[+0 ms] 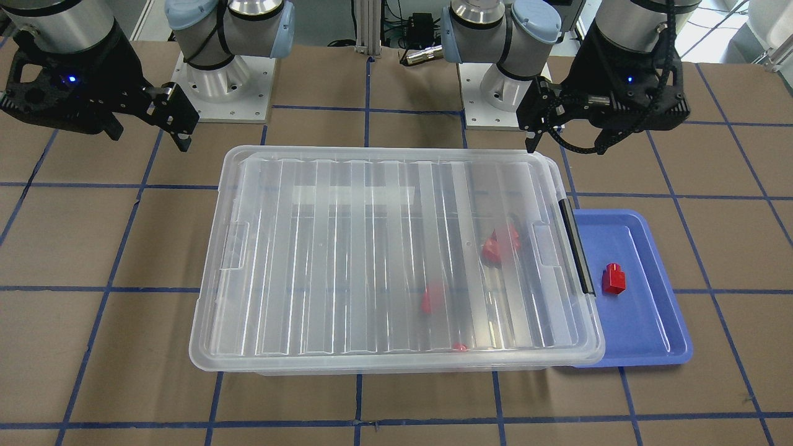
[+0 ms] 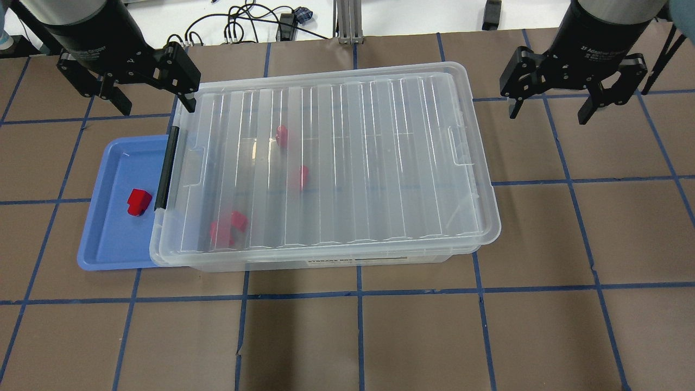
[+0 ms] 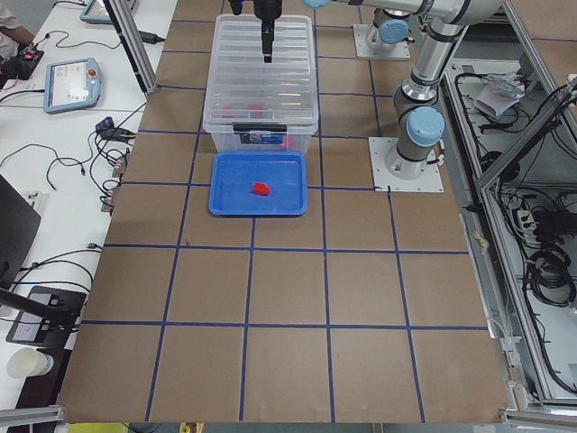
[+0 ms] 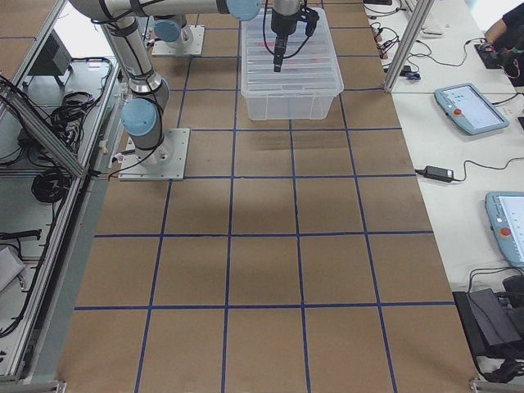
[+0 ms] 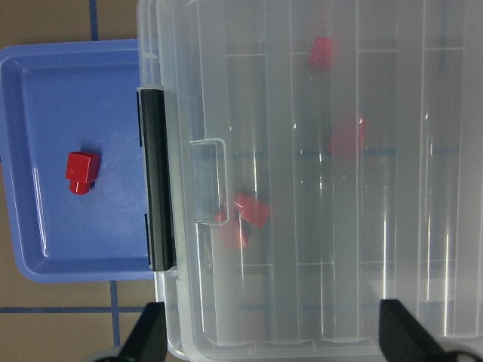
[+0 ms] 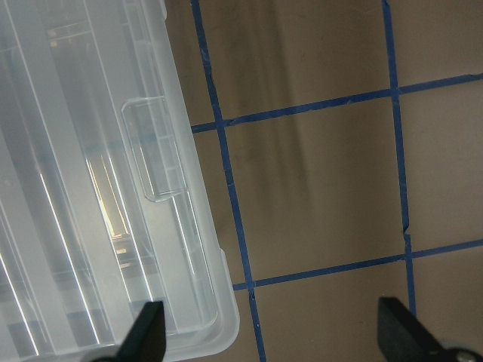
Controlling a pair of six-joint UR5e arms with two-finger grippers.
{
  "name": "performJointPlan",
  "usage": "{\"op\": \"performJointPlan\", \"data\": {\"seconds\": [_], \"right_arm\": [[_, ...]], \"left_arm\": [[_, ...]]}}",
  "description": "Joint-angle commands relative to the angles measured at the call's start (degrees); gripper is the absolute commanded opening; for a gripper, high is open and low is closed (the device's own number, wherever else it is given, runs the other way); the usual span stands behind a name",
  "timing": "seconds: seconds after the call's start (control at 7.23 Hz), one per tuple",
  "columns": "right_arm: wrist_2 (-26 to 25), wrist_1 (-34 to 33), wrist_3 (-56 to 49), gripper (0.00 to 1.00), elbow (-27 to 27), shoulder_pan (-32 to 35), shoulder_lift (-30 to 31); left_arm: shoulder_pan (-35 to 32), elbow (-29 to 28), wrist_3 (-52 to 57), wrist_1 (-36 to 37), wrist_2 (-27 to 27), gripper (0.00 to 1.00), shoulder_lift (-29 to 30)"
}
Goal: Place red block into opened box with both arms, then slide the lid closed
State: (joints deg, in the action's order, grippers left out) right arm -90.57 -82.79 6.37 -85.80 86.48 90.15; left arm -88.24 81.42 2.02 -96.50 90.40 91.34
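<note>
**Location.** One red block (image 2: 138, 202) lies loose in the blue tray (image 2: 108, 239), which sits on the table just beside the handle end of the box (image 2: 326, 263). Three or four more red blocks (image 2: 228, 227) show blurred through the lid (image 2: 380, 136), which covers almost the whole box. It looks slightly askew on the rim, and I cannot tell whether it is fully seated.

**Claws.** The left claw (image 2: 155, 103) hangs above the far corner of the box by the black handle (image 2: 166, 168), spread wide and empty. The right claw (image 2: 548, 114) hangs over bare table beyond the opposite far corner, also wide and empty.

**Handling, as judged.**
- The block is probably light, rigid and smooth. The flat sides of its broader body suit a pinch better than the stud.
- The lid is likely light, slick and somewhat flexible, so pushing at a short-end notch or the rolled rim suits it better than pressing on the ribbed middle.

**Orientation.**
- The long axis of box and lid runs side to side across the table, with the handle end toward the robot's left.
- The lid's ribs run crosswise to that axis.
- The tray block's stud points toward the robot's side of the table.
</note>
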Motion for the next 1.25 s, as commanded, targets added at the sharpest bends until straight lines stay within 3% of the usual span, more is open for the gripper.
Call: {"op": "performJointPlan", "data": {"seconds": [0.0,0.69,1.11], "right_arm": [[-0.05,-0.09,0.04,1.00,-0.16,0.00,-0.06],[-0.31,0.09,0.13,1.00,0.19,0.09,0.55],[-0.05,-0.87,1.01,1.00,-0.43,0.18,-2.95]], "left_arm": [[0.00,-0.12,0.00,0.00,-0.13,1.00,-0.11],[0.00,0.23,0.09,-0.09,0.04,1.00,-0.11],[0.00,-0.03,0.17,-0.09,0.22,1.00,-0.11]]}}
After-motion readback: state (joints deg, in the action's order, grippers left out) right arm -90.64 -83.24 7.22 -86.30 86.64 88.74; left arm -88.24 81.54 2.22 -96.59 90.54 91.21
